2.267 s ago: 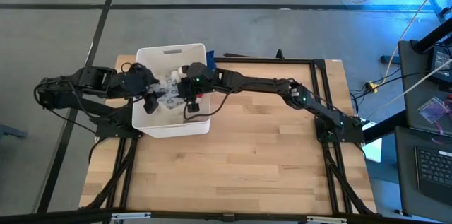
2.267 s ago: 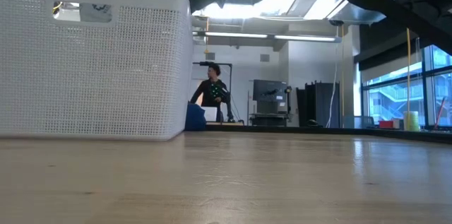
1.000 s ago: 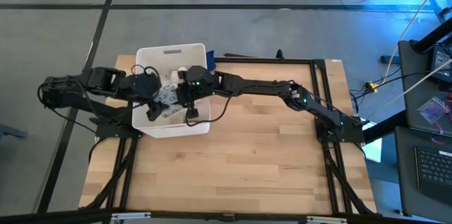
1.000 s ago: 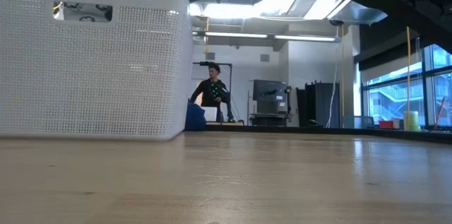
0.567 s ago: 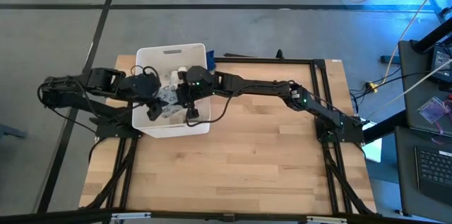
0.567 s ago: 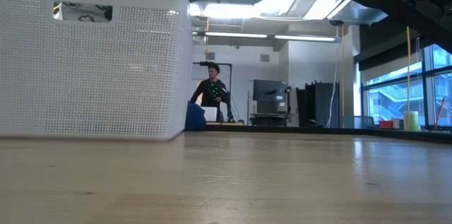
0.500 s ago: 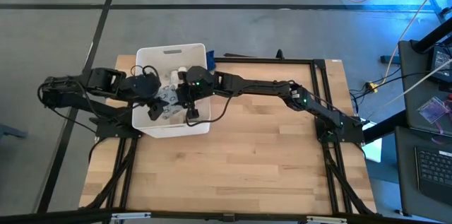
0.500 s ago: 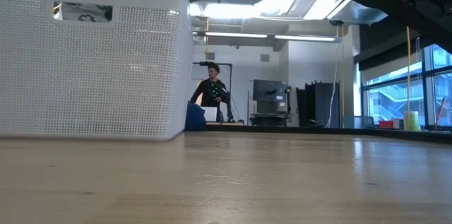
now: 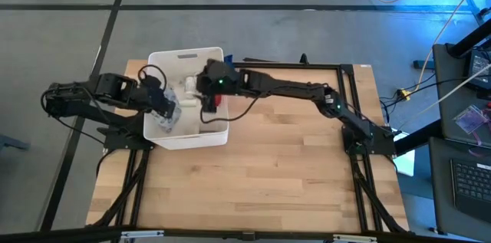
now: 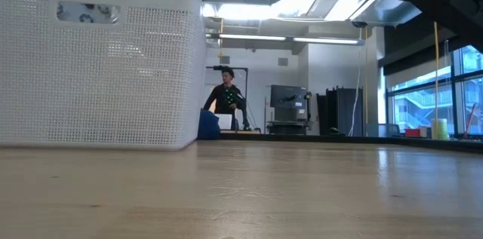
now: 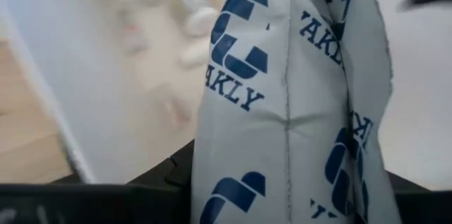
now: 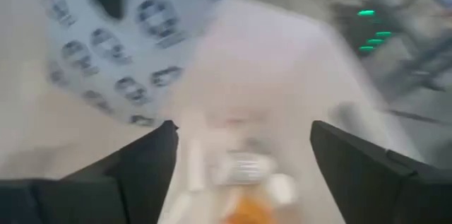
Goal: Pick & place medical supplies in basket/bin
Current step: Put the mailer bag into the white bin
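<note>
The white bin (image 9: 189, 53) stands at the table's far left, and its perforated wall (image 10: 113, 81) fills the left of the low view. Inside lie white bottles (image 9: 189, 88), a red bottle (image 9: 218, 101) and an orange bottle (image 12: 244, 206). My left gripper (image 9: 163, 106) is over the bin's left half, shut on a white packet with dark blue print (image 11: 296, 111), which also shows through the handle slot (image 10: 87, 13). My right gripper (image 12: 240, 160) hangs open above the bin's right half (image 9: 207, 103), its fingers wide apart with nothing between them. My left gripper holds the printed white packet by one end (image 11: 282, 203), pinched between its two fingers. The packet itself covers the place of contact. The fingers come from the table's left, slanting down. The packet (image 9: 168, 114) stretches away from the fingers inside the bin's walls.
Bare wooden tabletop (image 9: 261, 174) lies to the right of and nearer than the bin. Both arms reach over the bin from opposite sides. A person (image 10: 226, 96) sits far off in the room behind the table.
My right gripper has drawn away from the packet, rising and going toward the bin's far right corner. The packet, which was stretched between both grippers, now stays with my left gripper only, closer to the bin's left wall. My left gripper has rolled with it.
</note>
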